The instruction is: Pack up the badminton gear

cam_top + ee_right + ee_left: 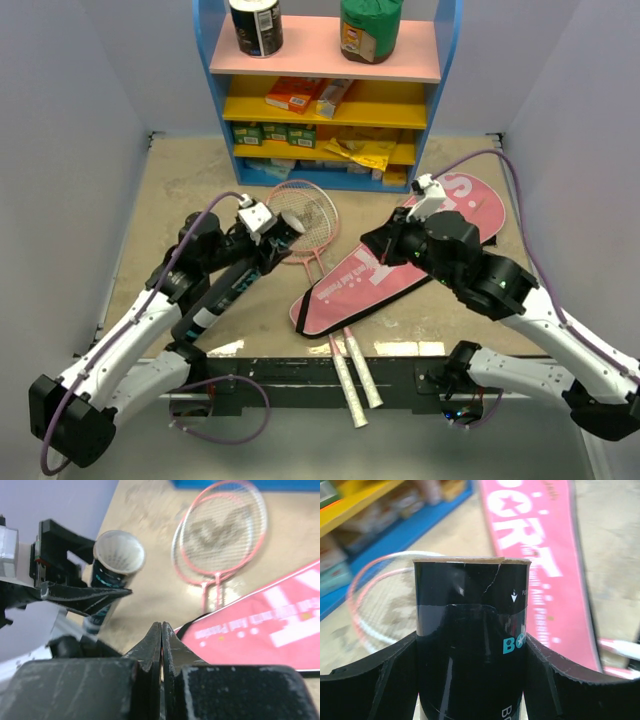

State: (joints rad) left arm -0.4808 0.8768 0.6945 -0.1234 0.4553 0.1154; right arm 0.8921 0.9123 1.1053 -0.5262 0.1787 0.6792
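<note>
At centre left of the top view the left gripper [262, 232] grasps the black tube [222, 292], open end raised, probably so nothing spills, while the right gripper [385, 248], clenched empty, hovers over the pink bag [440, 225] at centre right.

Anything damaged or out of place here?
Yes. The black tube held by the left gripper shows what looks like a thin crack running down from its top rim. The racket handles also overhang the near edge of the table.

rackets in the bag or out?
Out. Both racket heads lie bare on the table beside the pink bag; the white handles show at its near end.
</note>
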